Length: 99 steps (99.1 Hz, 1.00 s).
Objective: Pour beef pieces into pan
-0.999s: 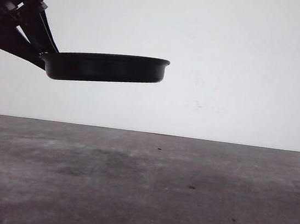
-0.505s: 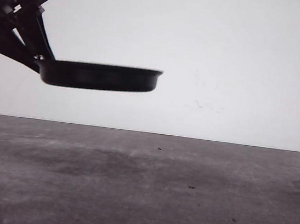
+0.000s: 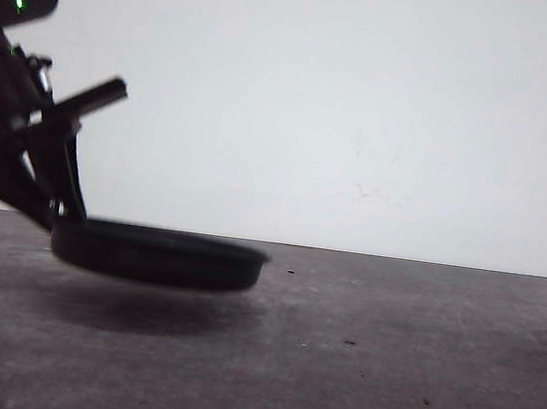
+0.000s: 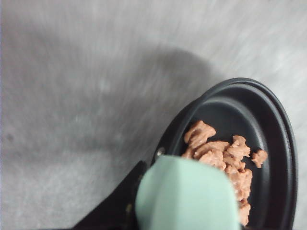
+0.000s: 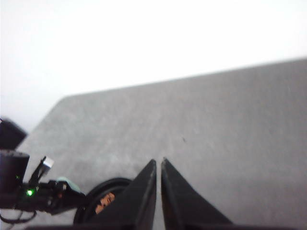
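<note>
Plain white wall [image 3: 387, 109] behind, unmarked apart from faint scuffs. Grey table [image 3: 353, 366], mottled, with small dark specks. Lighting even; soft shadow at left.

Black pan [image 3: 156, 255] with mint-green handle [image 4: 187, 196], level, low over table; reddish-brown beef pieces [image 4: 223, 160] heaped inside.

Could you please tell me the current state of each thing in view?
Shallow round black pan: held by its mint-green handle, just above the table, roughly level.
Reddish-brown beef pieces: piled inside the pan.
Left tool: gripping the handle.
Right tool: shut, empty.
</note>
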Each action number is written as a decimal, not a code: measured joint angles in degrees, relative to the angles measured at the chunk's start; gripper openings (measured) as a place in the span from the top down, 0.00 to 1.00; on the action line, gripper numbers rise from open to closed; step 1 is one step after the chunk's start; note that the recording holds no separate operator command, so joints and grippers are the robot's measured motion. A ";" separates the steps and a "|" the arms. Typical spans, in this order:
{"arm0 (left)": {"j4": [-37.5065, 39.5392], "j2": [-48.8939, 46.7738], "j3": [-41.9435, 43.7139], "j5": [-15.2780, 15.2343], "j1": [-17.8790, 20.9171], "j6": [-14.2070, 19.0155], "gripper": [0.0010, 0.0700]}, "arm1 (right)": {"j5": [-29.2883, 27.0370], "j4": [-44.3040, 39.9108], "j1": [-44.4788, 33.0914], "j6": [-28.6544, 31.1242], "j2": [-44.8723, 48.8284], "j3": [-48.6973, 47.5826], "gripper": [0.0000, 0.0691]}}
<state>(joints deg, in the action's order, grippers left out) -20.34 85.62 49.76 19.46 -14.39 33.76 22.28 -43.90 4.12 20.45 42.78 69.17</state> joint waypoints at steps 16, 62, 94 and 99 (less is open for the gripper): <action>-0.63 2.51 0.00 0.04 0.00 -0.83 0.95 | -4.55 -6.49 0.04 -2.49 -1.40 -0.17 0.98; -0.83 2.23 0.11 0.39 -0.02 -0.13 0.01 | -6.08 -8.07 0.04 -5.51 -1.51 -0.22 0.98; -1.25 -14.78 0.11 -6.82 1.60 0.15 0.01 | -8.63 -7.89 0.07 -9.27 -1.53 -0.22 0.98; -1.66 -18.97 0.11 -8.92 2.16 0.13 0.01 | -9.75 -7.15 0.07 -10.71 -1.57 -0.22 0.98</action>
<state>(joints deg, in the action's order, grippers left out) -22.00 66.65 49.87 10.55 -12.23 33.89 12.53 -51.05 4.19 9.74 41.21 68.95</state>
